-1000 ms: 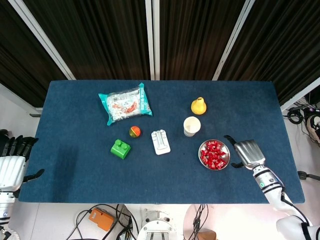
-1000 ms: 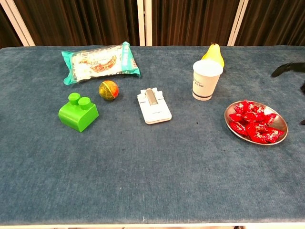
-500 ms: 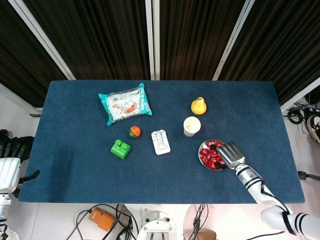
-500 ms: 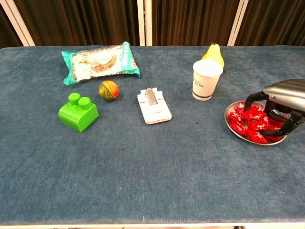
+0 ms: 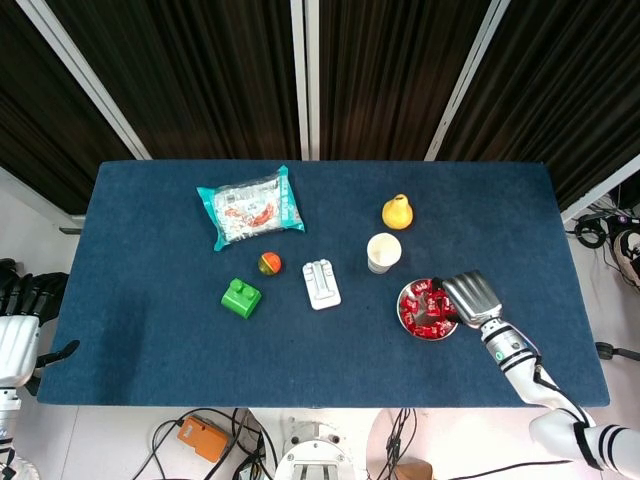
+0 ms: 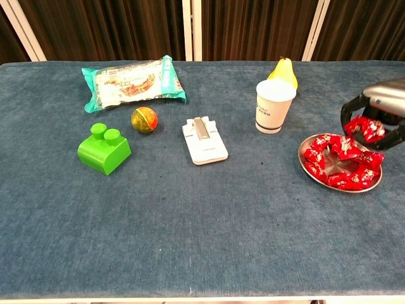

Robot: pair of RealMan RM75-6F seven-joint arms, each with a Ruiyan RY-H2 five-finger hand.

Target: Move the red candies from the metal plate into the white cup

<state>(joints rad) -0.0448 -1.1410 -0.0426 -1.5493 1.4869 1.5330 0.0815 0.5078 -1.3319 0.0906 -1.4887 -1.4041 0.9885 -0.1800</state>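
Chest view | right robot hand gripping red wrapped candies, hovering over round metal plate | white paper cup standing upright to its left, just beyond plate | left robot hand idling off surface, grasp indeterminate.
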